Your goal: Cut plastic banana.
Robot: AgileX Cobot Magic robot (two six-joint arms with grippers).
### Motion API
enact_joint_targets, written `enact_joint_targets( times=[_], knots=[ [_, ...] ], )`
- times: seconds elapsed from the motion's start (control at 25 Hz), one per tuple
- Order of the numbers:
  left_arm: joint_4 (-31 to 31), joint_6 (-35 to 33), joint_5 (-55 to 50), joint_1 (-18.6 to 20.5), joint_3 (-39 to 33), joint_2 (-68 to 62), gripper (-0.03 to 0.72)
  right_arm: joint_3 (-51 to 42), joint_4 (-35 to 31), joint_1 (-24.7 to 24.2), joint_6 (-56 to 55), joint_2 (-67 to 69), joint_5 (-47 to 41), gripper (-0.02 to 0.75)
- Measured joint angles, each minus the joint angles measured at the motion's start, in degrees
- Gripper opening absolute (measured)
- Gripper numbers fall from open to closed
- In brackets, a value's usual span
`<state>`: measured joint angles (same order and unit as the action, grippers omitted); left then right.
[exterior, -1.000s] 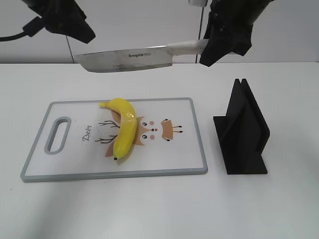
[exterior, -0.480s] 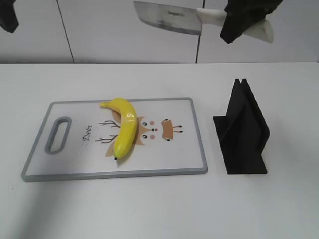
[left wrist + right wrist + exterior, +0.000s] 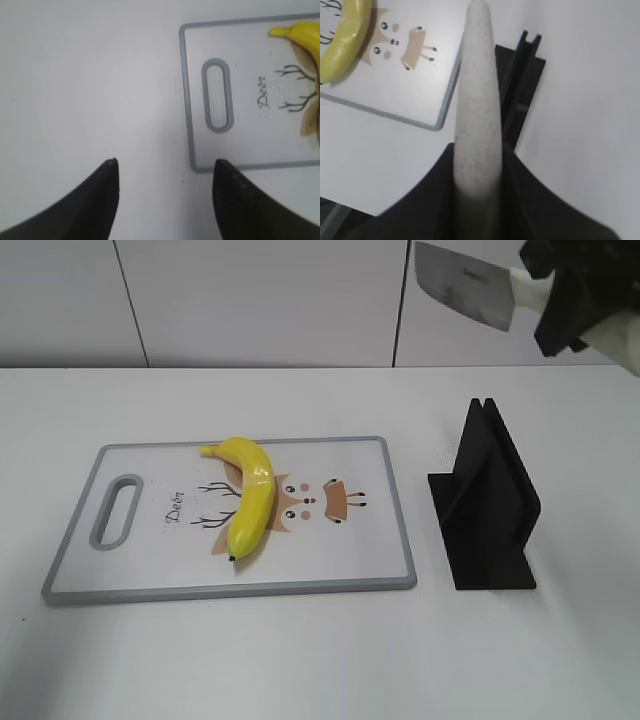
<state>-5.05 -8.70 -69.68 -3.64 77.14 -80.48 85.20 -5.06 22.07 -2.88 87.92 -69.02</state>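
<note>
The plastic banana (image 3: 250, 502) lies whole on the cutting board (image 3: 150, 570) towards the bench's left side, while the right gripper (image 3: 566, 302) clamps a knife (image 3: 462, 285) high above the far right corner, over the black stand (image 3: 487, 502), and the left gripper (image 3: 165, 200) hangs parted and empty by the board's handle end.

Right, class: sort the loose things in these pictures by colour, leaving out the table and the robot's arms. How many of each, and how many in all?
Yellow: 1, the plastic banana
White with grey rim: 1, the cutting board
Black: 1, the knife stand
Steel blade with pale handle: 1, the knife
Total: 4
</note>
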Motion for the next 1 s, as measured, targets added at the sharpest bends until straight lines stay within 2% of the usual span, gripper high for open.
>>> enact_joint_targets(
  times=[0.24,0.48,0.76,1.0],
  knots=[
    [0.4,0.1,-0.1,0.0,-12.3,11.7,0.552,-14.8,2.1,0.0,-11.3,-7.6,10.3,0.169],
    [1.2,0.1,2.5,0.0,-22.9,24.8,0.552,-23.4,2.0,0.0,-13.4,-8.9,14.7,0.169],
    [1.2,0.1,12.6,0.0,-36.0,40.6,0.552,-27.5,1.9,0.0,-14.4,-8.9,16.9,0.169],
    [1.2,0.1,15.5,0.0,-45.9,54.1,0.552,-27.6,1.8,0.0,-14.6,-8.5,17.8,0.169]
  ],
)
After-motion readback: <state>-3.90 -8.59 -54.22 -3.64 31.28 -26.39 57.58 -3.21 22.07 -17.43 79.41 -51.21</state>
